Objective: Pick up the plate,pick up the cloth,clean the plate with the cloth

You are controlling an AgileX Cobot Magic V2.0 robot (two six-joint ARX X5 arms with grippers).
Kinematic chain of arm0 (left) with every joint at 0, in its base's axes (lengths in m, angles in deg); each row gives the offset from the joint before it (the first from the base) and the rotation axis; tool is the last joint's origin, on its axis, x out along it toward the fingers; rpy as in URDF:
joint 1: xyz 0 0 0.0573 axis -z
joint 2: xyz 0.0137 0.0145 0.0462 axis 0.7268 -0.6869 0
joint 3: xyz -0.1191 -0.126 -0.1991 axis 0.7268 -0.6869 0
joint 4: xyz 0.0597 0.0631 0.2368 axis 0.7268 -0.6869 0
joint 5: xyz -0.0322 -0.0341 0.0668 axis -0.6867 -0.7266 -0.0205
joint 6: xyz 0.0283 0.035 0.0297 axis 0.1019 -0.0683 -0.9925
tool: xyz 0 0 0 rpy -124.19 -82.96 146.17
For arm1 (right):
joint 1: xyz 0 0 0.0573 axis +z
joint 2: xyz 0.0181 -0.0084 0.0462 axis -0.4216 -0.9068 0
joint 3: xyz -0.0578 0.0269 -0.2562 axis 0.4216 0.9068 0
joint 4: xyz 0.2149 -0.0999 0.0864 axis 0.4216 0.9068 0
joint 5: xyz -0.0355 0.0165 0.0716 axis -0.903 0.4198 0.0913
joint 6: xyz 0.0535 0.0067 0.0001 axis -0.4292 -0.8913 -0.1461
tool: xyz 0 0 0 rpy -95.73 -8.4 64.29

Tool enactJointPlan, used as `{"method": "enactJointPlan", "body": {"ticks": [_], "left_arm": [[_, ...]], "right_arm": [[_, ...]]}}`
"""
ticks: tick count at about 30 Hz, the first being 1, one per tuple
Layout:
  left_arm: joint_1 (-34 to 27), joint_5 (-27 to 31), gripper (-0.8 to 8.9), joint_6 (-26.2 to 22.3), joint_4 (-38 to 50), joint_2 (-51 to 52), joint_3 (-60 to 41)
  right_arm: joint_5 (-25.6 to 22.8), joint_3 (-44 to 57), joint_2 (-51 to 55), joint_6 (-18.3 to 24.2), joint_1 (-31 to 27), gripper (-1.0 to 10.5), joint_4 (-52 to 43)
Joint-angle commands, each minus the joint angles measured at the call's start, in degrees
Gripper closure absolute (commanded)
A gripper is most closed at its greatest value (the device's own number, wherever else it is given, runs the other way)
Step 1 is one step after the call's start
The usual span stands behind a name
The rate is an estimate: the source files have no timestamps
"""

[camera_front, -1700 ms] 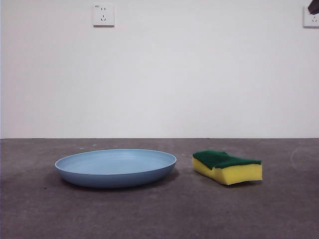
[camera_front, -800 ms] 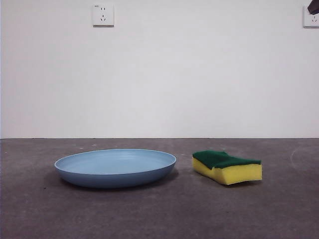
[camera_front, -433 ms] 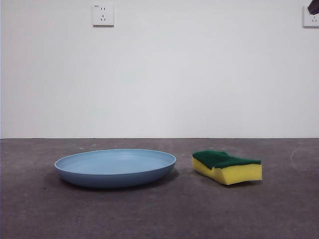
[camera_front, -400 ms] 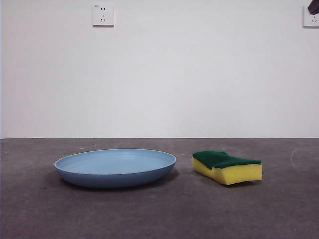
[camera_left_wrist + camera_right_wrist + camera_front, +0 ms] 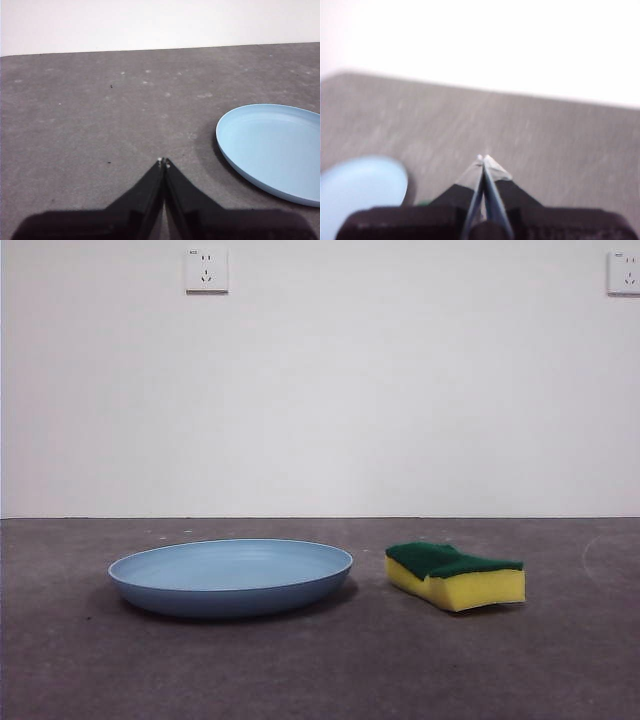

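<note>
The light-blue plate (image 5: 231, 576) lies flat on the grey table, left of centre in the front view. The cloth, a yellow sponge with a dark green top (image 5: 455, 575), lies just to its right, apart from it. My left gripper (image 5: 163, 161) is shut and empty above bare table, with the plate (image 5: 272, 147) off to one side. My right gripper (image 5: 482, 159) is shut and empty; its view is blurred, with the plate (image 5: 360, 187) at one edge and a sliver of green beside the jaws. Neither gripper shows in the front view.
A white wall stands behind the table, with a socket (image 5: 207, 270) high at the left and another (image 5: 624, 272) at the top right corner. The grey table (image 5: 320, 670) stretches all around the plate and the sponge.
The black tip at the top right corner of the front view has gone out of sight. The plate and the sponge have not moved.
</note>
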Motion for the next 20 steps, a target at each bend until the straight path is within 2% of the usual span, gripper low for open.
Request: {"method": "enactJointPlan", "body": {"ticks": [1, 4, 9, 20], "left_arm": [[-0.2, 0.0, 8.17, 0.6, 0.2, 0.2, -0.8], [-0.2, 0.0, 8.17, 0.6, 0.2, 0.2, -0.8], [-0.2, 0.0, 8.17, 0.6, 0.2, 0.2, -0.8], [-0.2, 0.0, 8.17, 0.6, 0.2, 0.2, -0.8]], "right_arm": [[4.8, 7.2, 4.3, 0.1, -5.2, 9.5, -7.0], [5.9, 12.9, 9.2, -2.1, -9.4, 9.5, -8.6], [5.9, 21.2, 15.8, -5.6, -13.2, 9.5, -8.6], [5.7, 33.2, 24.9, -11.0, -13.7, 9.5, -8.6]]}}
